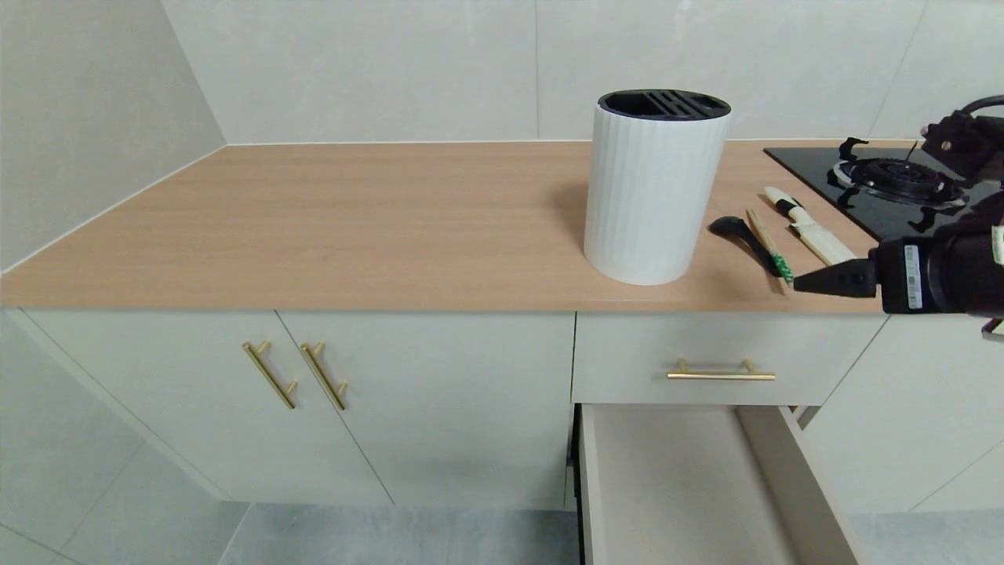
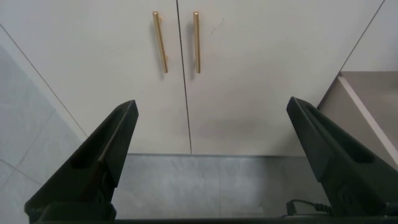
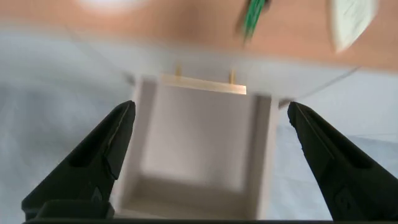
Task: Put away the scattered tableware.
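At right of frame, on counter (image 1: 353,227): black spoon (image 1: 737,234), chopsticks (image 1: 770,249), white utensil (image 1: 808,227) lie loose beside white holder (image 1: 651,196). Nothing stowed, I judge. Drawer (image 1: 674,479) open below. My right end effector (image 1: 831,280) spread, empty, near chopsticks; left end effector (image 2: 211,104) spread too.

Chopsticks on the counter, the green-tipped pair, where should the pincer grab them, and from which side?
Probably the middle of the chopsticks, coming straight down with the right pincer closing across both sticks. They lie flat and together, and the handle of the black spoon runs close alongside, so a sideways approach would likely nudge it.
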### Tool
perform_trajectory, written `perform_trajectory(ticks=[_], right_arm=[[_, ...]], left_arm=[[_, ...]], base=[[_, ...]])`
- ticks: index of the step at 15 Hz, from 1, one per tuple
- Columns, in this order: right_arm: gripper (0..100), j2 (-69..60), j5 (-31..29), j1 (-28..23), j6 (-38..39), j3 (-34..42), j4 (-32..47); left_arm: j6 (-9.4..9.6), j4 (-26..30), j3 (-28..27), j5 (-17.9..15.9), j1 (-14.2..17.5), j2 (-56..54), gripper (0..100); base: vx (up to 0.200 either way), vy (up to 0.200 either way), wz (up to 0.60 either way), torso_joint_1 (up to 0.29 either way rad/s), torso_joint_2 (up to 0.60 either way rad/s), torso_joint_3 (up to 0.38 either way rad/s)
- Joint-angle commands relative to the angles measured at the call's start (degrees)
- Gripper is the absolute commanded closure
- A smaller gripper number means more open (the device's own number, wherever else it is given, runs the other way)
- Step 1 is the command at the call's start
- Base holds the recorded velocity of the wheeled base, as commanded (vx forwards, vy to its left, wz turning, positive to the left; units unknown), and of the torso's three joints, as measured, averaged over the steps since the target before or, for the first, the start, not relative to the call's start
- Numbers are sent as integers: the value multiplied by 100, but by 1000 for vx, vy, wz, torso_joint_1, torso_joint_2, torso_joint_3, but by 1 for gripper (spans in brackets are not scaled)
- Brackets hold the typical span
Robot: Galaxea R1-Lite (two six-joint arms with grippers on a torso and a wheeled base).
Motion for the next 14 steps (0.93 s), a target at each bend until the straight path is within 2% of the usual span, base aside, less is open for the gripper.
perform_trajectory(ticks=[1, 4, 6, 14], right_arm=[[0, 897, -333, 7, 540, -950, 435], [0, 1398, -587, 7, 822, -1143, 409], [0, 1749, -913, -19, 839, -1126, 75], [0, 2066, -1009, -380, 822, -1161, -276]], left_arm=[[2, 0, 0, -9, 5, 2, 0], [-7, 0, 0, 0, 5, 2, 0], [2, 0, 0, 0, 5, 2, 0], [2, 0, 0, 0, 5, 2, 0]], base=[[0, 0, 0, 0, 0, 0], [0, 0, 0, 0, 0, 0], [0, 0, 0, 0, 0, 0], [0, 0, 0, 0, 0, 0]])
